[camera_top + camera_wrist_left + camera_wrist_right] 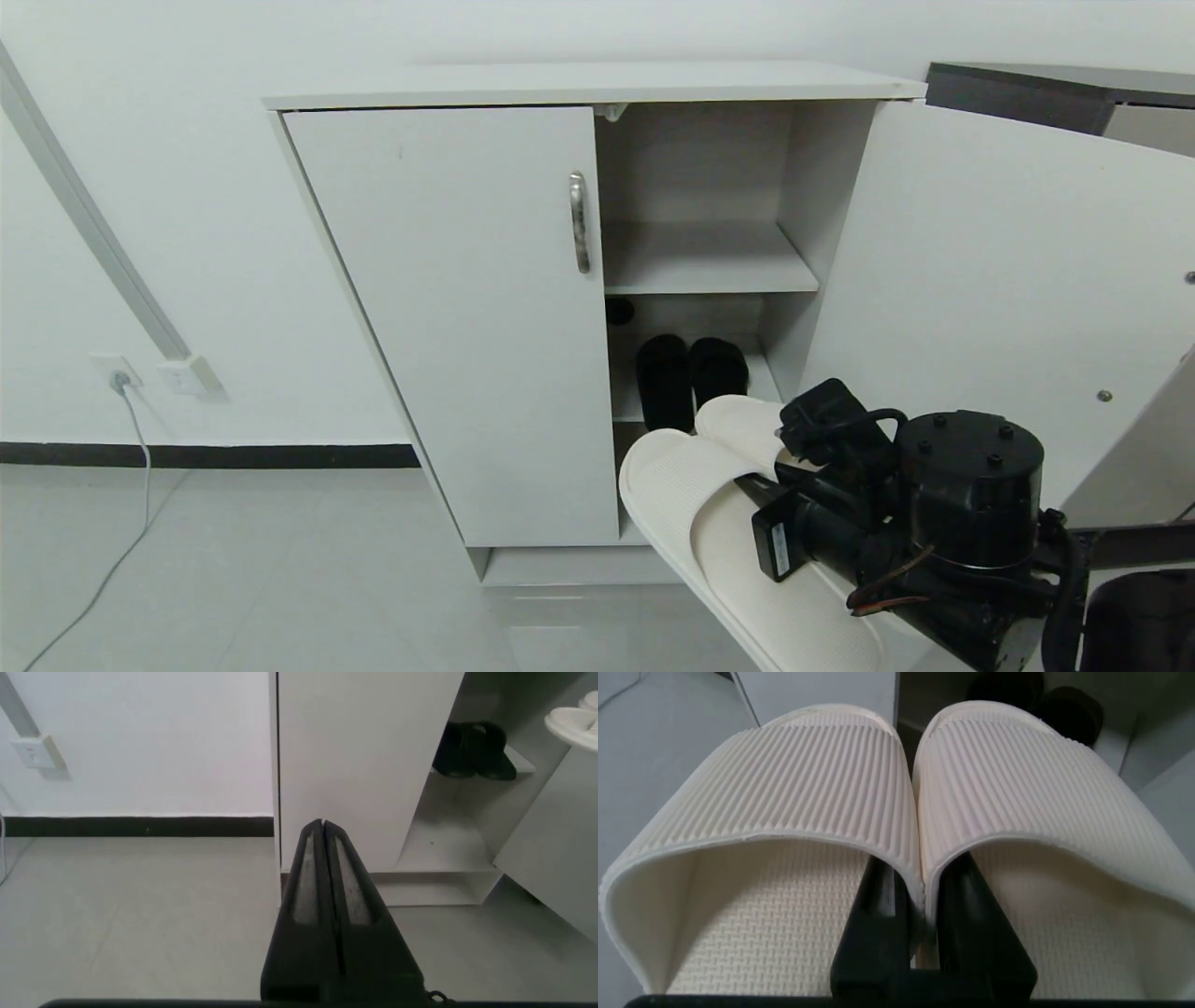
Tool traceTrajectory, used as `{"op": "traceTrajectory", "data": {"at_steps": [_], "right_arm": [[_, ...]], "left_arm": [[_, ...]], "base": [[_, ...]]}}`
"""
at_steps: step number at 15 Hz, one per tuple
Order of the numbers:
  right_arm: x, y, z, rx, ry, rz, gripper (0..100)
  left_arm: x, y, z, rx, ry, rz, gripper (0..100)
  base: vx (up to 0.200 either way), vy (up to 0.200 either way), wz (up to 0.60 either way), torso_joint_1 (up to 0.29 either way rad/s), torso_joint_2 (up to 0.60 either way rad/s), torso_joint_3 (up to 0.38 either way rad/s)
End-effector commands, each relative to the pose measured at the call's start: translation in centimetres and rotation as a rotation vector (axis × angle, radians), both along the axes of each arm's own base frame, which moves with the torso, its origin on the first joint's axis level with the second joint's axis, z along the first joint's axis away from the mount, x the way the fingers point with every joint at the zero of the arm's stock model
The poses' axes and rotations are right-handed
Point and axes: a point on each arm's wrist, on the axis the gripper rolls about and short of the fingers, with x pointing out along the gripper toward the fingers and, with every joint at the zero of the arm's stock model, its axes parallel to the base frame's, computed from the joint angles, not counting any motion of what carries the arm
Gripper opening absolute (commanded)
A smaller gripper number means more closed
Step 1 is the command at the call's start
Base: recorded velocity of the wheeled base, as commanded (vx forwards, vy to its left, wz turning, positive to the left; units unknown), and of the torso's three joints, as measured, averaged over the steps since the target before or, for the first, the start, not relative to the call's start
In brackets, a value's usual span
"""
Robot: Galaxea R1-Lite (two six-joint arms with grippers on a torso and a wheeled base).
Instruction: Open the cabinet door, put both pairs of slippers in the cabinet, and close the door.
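Closest to you, your right gripper (pixel 918 910) holds the white slippers (pixel 813 784), its black fingers (pixel 868 924) pinching the pair's two adjoining inner walls together. The slippers look soft, with rounded ribbed straps and waffle-patterned footbeds. They hang in the air, toes toward the cabinet (pixel 597 84), just in front of its open right half. Your left gripper (pixel 323 829) hangs above the glossy grey floor (pixel 140 915), its flat dark fingers pressed together with nothing between them. Beyond, the cabinet is smooth white board. Its left door (pixel 448 317) is shut and carries a curved metal handle (pixel 580 222); its right door (pixel 990 299) is swung wide. Inside, the black slippers (pixel 691 378) lie side by side on the lower shelf (pixel 764 381).
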Motion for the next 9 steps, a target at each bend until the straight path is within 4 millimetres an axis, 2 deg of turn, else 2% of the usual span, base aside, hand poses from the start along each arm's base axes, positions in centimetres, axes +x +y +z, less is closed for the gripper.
{"op": "traceTrajectory", "data": {"at_steps": [1, 6, 9], "right_arm": [[0.0, 0.0, -0.5, -0.012, 0.013, 0.005, 0], [0.1, 0.4, -0.7, -0.005, 0.003, 0.01, 0], [0.8, 2.6, -0.4, 0.015, -0.024, -0.036, 0]], "left_arm": [[0.0, 0.0, 0.0, 0.0, 0.001, 0.0, 0], [0.0, 0.0, 0.0, 0.0, 0.001, 0.001, 0], [0.0, 0.0, 0.0, 0.001, 0.001, 0.0, 0]], "base": [[0.0, 0.0, -0.6, -0.002, 0.01, 0.007], [0.0, 0.0, 0.0, 0.0, 0.0, 0.0], [0.0, 0.0, 0.0, 0.0, 0.0, 0.0]]}}
